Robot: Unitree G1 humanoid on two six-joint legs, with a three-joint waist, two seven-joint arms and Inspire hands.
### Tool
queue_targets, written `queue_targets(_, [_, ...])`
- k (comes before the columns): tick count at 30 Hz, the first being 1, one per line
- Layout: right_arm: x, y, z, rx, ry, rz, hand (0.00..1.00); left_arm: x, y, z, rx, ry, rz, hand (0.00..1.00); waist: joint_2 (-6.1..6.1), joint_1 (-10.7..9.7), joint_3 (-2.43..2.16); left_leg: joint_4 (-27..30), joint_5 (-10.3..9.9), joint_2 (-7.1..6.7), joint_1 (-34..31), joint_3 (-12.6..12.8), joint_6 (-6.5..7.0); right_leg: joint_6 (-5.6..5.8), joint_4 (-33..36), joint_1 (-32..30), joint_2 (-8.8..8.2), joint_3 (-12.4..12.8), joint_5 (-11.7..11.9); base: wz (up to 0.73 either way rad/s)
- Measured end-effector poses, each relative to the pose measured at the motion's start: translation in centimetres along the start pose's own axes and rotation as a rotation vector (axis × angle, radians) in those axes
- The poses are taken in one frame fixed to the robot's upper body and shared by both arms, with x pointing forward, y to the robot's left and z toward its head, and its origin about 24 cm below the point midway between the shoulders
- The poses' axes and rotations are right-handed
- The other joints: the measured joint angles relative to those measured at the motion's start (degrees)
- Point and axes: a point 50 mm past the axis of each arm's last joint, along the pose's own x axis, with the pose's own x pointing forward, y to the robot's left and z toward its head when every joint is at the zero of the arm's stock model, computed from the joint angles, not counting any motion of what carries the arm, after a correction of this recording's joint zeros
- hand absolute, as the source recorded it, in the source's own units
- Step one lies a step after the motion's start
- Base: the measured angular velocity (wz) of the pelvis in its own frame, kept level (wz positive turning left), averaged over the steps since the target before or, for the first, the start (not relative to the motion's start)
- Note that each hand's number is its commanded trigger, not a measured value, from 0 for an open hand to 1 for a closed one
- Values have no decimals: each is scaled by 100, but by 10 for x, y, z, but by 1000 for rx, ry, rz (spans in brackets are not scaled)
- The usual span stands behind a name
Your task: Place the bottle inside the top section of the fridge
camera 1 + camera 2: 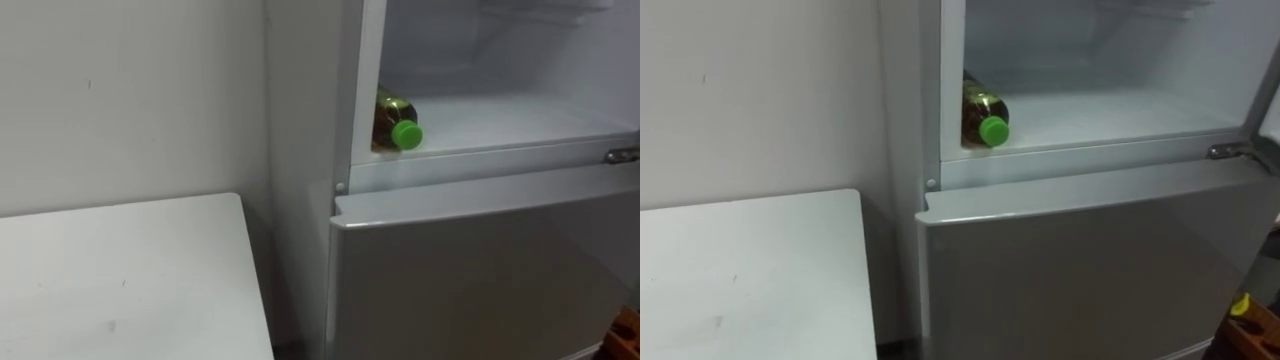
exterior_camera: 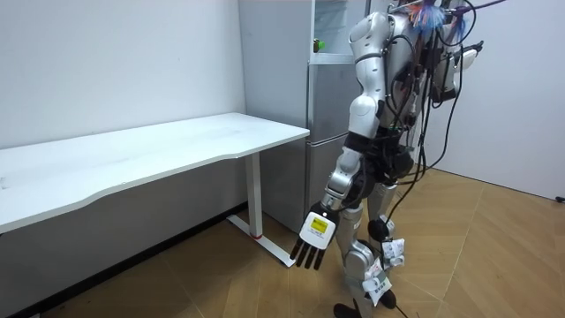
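Note:
The bottle (image 1: 397,122) lies on its side on the upper fridge compartment's shelf (image 1: 520,120), at the far left edge. Its green cap points out toward me and its body holds a yellowish liquid. The compartment stands open; in the room view the green cap (image 2: 317,42) shows as a small dot high on the fridge. I stand right in front of the fridge. My left hand (image 2: 315,237) hangs down at my side near knee height, fingers straight, holding nothing.
A white table (image 1: 120,280) stands to my left against the wall, its corner close to the fridge's side. The lower fridge door (image 1: 480,270) is closed. A metal hinge (image 1: 622,155) sits at the compartment's right edge.

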Motion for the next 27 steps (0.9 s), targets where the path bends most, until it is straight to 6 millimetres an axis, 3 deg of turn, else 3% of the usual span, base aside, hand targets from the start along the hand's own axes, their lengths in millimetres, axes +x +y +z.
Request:
queue_targets(6, [-3,3,0,-42,-29,24,0,1,-2,2,-1,-5,-7,0,-12,42,7,17,1,-10,1,-3,1,1,13,0,-9,6,-1,0])
queue_targets(17, [-27,24,3,-115,-136,187,0,4,-15,11,-9,-22,-38,0,-31,67,19,6,-1,-28,-5,-3,5,18,11,-11,-24,10,-7,0])
queue_targets(27, [-42,35,3,-105,-123,336,0,4,-19,10,-14,-32,-46,0,-31,182,20,7,-1,-25,-4,4,5,16,3,-12,-22,22,-6,0])
